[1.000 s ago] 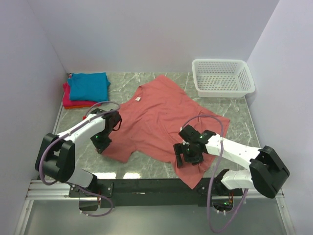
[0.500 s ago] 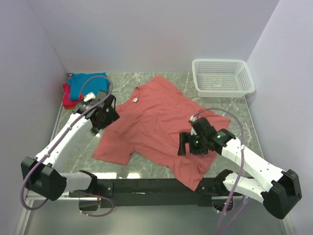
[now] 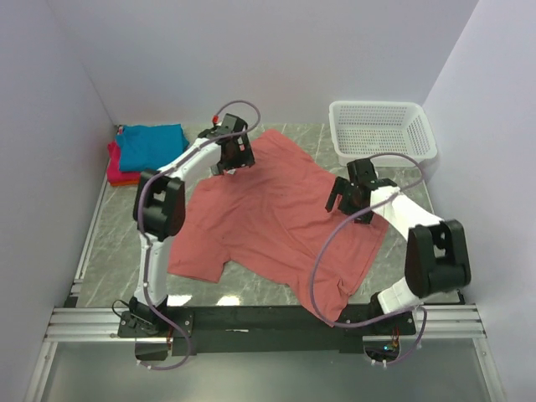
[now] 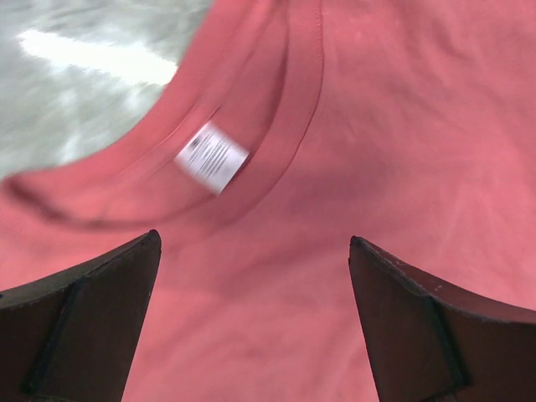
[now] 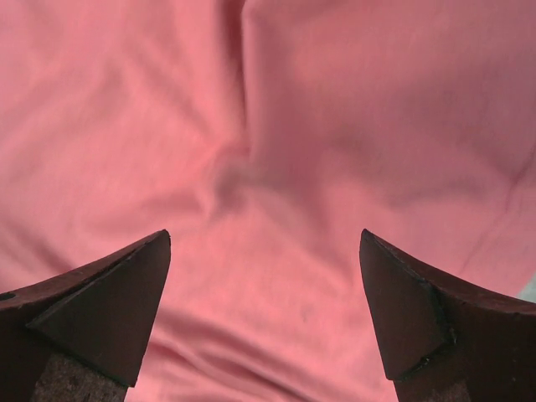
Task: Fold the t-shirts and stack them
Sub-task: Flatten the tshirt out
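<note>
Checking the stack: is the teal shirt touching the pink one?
Touching. The top view shows the teal shirt lying on the pink shirt, whose edges stick out beneath.

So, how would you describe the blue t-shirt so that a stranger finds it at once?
Go to the far left corner of the marble table. There the teal-blue t-shirt lies folded on top of a magenta-pink t-shirt whose edge shows below it. Unlike the salmon-red t-shirt spread open in the middle, it is folded and blue.
</note>
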